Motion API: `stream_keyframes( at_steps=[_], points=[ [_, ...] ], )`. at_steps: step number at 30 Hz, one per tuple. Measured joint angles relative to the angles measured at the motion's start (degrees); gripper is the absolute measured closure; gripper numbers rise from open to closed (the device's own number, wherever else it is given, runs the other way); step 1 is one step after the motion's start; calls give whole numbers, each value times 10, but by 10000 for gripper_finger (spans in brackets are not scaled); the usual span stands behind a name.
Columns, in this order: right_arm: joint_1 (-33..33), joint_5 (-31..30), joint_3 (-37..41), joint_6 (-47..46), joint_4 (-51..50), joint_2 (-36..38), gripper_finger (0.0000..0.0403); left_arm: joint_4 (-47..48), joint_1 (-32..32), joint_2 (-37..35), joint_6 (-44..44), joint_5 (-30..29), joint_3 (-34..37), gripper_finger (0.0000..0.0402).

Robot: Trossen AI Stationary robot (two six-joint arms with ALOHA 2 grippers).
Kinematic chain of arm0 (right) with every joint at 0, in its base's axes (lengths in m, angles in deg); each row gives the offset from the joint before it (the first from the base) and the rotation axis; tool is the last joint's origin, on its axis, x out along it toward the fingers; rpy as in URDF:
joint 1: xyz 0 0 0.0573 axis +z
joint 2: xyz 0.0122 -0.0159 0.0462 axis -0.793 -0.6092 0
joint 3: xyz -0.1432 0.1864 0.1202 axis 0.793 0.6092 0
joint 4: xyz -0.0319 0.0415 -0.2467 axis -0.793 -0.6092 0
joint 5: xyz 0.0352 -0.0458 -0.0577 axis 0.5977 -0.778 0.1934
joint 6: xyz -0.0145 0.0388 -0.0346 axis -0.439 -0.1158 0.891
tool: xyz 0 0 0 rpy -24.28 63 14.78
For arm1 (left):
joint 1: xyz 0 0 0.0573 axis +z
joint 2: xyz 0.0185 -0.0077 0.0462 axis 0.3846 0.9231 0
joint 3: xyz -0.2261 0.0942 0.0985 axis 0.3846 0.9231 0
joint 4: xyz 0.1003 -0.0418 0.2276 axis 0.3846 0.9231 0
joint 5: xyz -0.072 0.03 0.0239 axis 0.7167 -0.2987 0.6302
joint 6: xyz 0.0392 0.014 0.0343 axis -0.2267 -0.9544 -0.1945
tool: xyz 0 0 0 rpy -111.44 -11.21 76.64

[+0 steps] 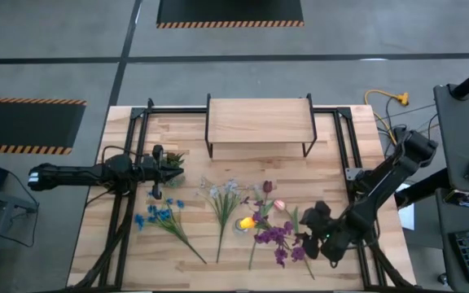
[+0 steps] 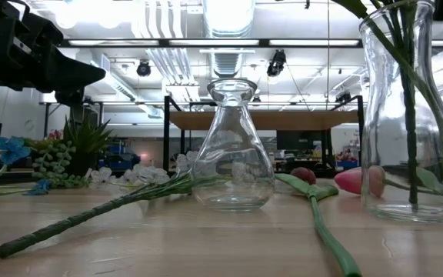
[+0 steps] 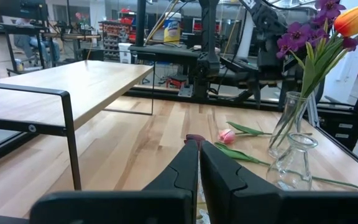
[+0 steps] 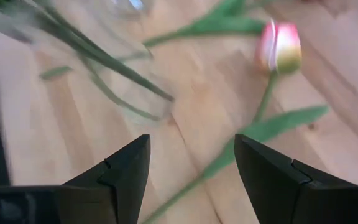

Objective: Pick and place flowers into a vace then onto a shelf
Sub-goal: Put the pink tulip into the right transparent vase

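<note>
While flowers [image 1: 218, 207] litter the slatted table [image 1: 332, 138], the right end effector [image 4: 191, 165] gapes, the left [image 3: 199, 155] pinched closed.

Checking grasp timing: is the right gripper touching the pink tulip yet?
Apart. In the right wrist view, the right gripper is open, and the pink tulip lies on the table beyond its fingertips, with bare wood between them.

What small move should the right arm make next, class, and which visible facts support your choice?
Probably lower the right gripper onto the green stalk of the pink tulip and close. Its fingers stand open and empty above the wooden tabletop, the stalk runs between them, and the tall clear glass vase already holding stems stands close by.
</note>
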Motion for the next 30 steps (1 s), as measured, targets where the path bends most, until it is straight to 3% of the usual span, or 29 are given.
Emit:
stream_keyframes(
  at_steps=[11,30],
  points=[
    [-4,-2,-1,-121,-24,-78,183,0,0,0,0,0,0,402],
    [-26,-2,-20,-130,-25,-162,184,5,0,1,0,0,1,402]
  ],
)
